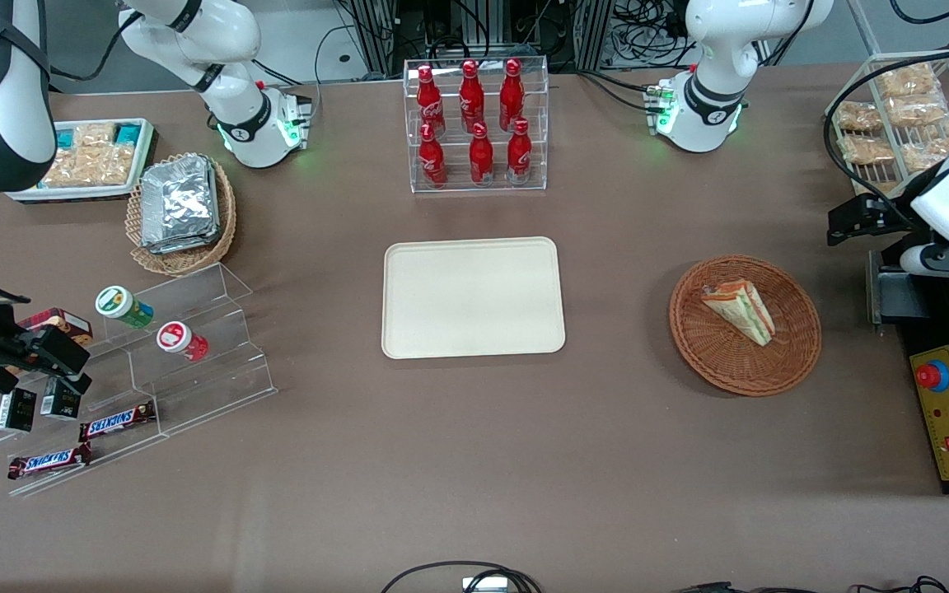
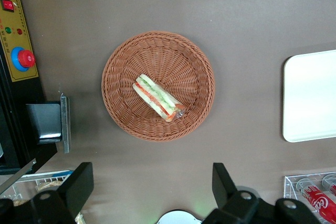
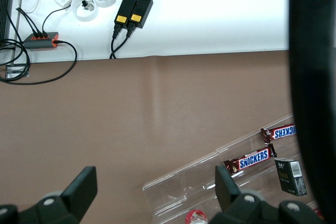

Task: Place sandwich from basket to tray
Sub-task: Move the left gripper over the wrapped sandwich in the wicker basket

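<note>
In the front view, the small triangular sandwich in clear wrap, pale bread with green and orange-red layers [image 1: 739, 310], is seen lying on its side in the round, shallow, reddish-brown woven wicker basket [image 1: 745, 366], toward the working arm's end of the table. The flat cream-beige rectangular tray with rounded corners and a low rim [image 1: 474, 297] is set at the middle of the table, well apart from the basket, and nothing rests on it, so the transfer is judged not yet begun. The left arm's black two-finger gripper [image 1: 853, 221] is held at the table's edge, above and beside the basket rather than over it. A clear acrylic rack of red bottles [image 1: 475, 123] stands farther from the camera than the tray, out of the likely path between basket and tray.

In the left wrist view, the sandwich [image 2: 157, 97] is shown near the centre of the basket [image 2: 123, 56], its filling edge turned upward. The gripper [image 2: 152, 190] is seen with its fingers spread wide and nothing between them. This wide stance is judged to be a ready pose for a descent over the wedge. A corner of the tray [image 2: 310, 95] is also visible.

In the right wrist view, only bare brown tabletop, cables and chocolate bars on a clear stand are shown; nothing of the task appears.
</note>
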You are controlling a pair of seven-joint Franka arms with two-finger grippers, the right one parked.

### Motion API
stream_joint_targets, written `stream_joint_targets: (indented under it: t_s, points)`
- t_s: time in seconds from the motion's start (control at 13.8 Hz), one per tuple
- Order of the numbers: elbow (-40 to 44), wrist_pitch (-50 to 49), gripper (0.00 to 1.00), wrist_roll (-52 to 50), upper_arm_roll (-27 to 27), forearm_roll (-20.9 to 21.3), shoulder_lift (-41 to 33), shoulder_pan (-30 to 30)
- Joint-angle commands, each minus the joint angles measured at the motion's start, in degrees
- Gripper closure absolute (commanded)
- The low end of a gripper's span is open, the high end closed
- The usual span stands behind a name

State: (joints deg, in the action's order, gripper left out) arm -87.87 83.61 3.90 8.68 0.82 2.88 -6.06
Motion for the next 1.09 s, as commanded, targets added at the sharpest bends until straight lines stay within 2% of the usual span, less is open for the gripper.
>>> stream_joint_targets:
  t_s: [0.0, 0.36, 0.51, 1.02]
  points:
    - [-0.4, -0.6, 0.00, -0.5, -0.5, 0.0, -0.3, 0.3]
    - [-1.3, 0.6, 0.00, -2.3, -0.5, 0.4, 1.1, 0.3]
    - [-5.9, 4.0, 0.00, -5.1, -0.6, 0.4, 0.5, 0.3]
    - [-25.4, 25.5, 0.00, -24.3, 0.0, 2.0, 1.1, 1.0]
